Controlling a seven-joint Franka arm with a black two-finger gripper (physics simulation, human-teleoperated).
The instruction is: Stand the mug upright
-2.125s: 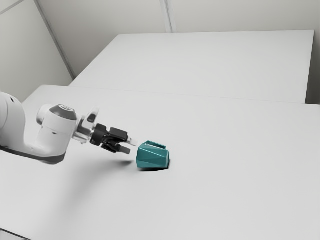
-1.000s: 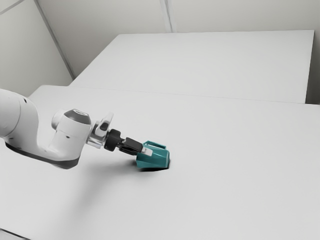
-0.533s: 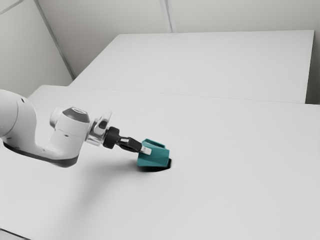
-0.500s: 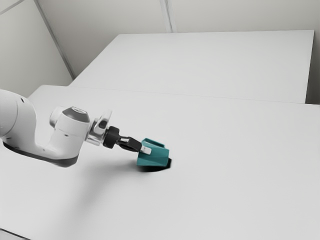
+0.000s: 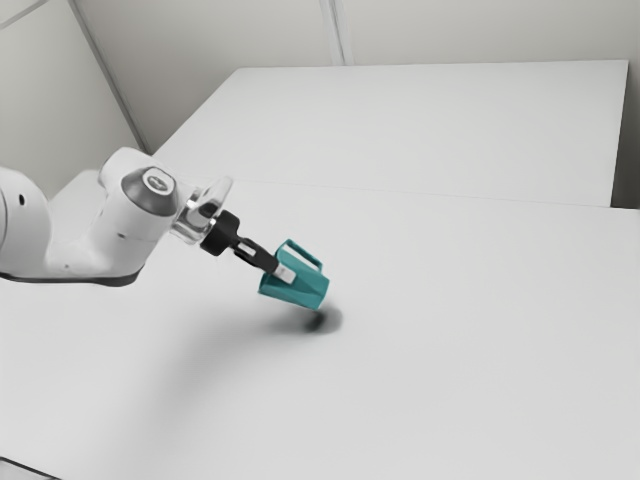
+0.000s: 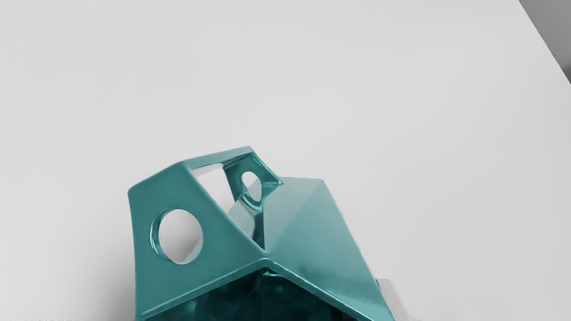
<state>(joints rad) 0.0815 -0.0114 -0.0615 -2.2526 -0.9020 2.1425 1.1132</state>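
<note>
One teal mug hangs tilted above the counter, held in the closed grip of the gripper, its handle uppermost. Counter surface spreads widely around beneath it; the counter's edge lies well apart.

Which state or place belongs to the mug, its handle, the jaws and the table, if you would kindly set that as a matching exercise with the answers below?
Column 1
1. Mug
2. Handle
3. Jaws
4. Table

Column 2
A. Pale and flat, underneath everything else listed
B. Shut on the teal piece
C. Held tilted in the air, its open end toward the arm
D. A looped part, on the upper side in the exterior view

Right pairs: 1-C, 2-D, 3-B, 4-A.
</note>
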